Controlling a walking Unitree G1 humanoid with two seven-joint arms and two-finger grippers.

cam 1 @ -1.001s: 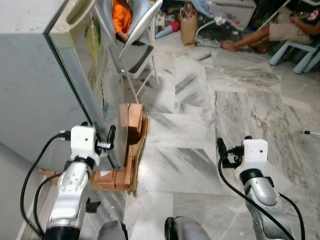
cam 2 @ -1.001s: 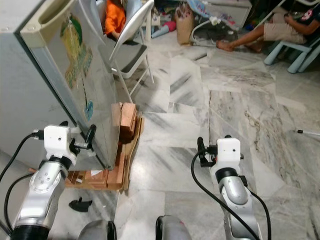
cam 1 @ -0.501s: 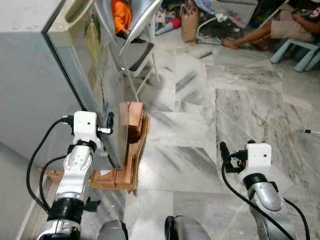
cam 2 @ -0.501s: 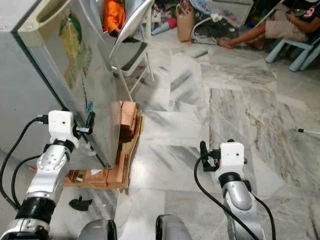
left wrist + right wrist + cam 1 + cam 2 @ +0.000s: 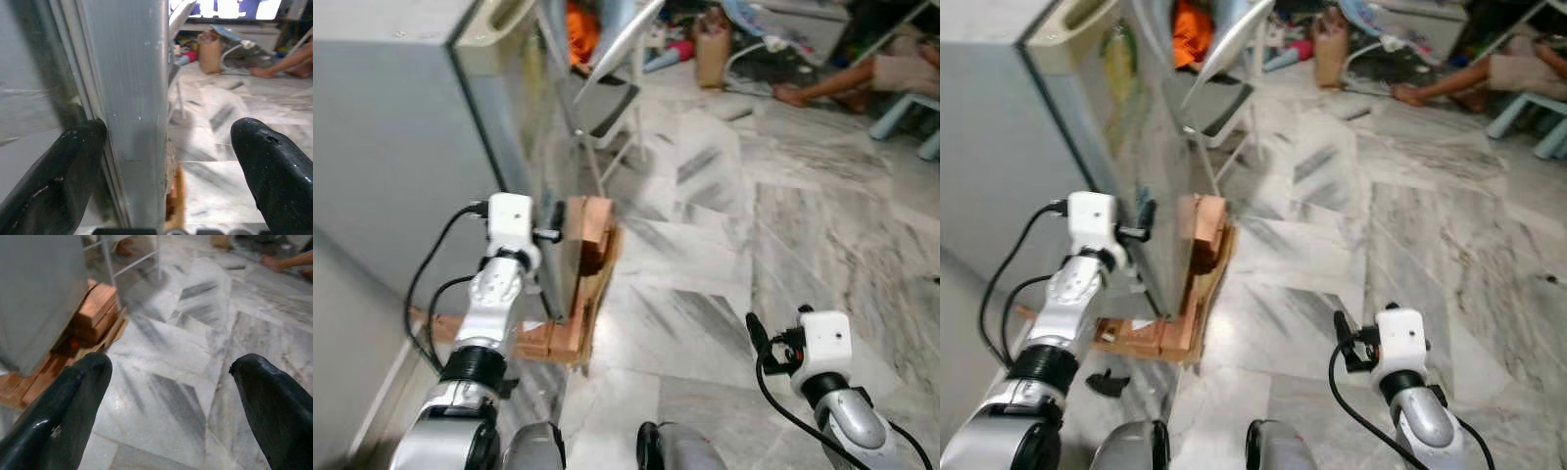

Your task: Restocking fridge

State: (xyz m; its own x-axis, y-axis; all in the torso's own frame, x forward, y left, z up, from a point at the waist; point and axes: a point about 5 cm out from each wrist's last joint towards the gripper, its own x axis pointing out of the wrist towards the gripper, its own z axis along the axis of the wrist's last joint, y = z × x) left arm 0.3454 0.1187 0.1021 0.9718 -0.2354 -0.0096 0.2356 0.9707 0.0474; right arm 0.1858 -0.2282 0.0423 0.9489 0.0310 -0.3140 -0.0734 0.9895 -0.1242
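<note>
Fridge [image 5: 401,147] stands at my left on wooden blocks [image 5: 587,245], its door edge [image 5: 142,122] between my left gripper's [image 5: 166,171] spread fingers. My right gripper [image 5: 171,396], fingers apart, holds nothing, hovering over marble floor [image 5: 783,225].

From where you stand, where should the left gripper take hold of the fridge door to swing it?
Probably on the door's free vertical edge, low down, where the left gripper sits now, open with one finger on each face. The edge is a thin straight slab that fits between the fingers. Come from the front, fingers pointing along the door. The handle recess at the top looks harder to reach.
</note>
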